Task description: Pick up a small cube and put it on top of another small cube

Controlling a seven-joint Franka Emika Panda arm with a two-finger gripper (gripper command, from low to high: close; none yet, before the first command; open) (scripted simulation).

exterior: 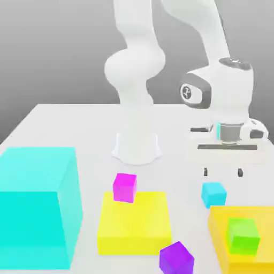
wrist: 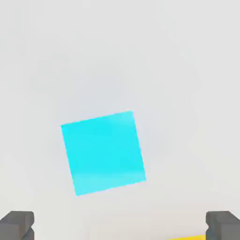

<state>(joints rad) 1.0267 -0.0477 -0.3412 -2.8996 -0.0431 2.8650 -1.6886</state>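
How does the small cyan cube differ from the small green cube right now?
The small cyan cube is cyan and rests on the white table; the small green cube is bright green and sits on a yellow block. The open gripper hovers above the cyan cube, not the green. Both look alike in size.

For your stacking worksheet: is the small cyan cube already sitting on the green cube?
No. The cyan cube rests on the table, apart from the green cube.

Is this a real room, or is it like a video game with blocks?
It looks like a computer-made practice world, not a real room. A white robot arm with its open gripper stands on a plain white table, among flat, bright blocks: a small cyan cube, a green cube and a huge cyan block.
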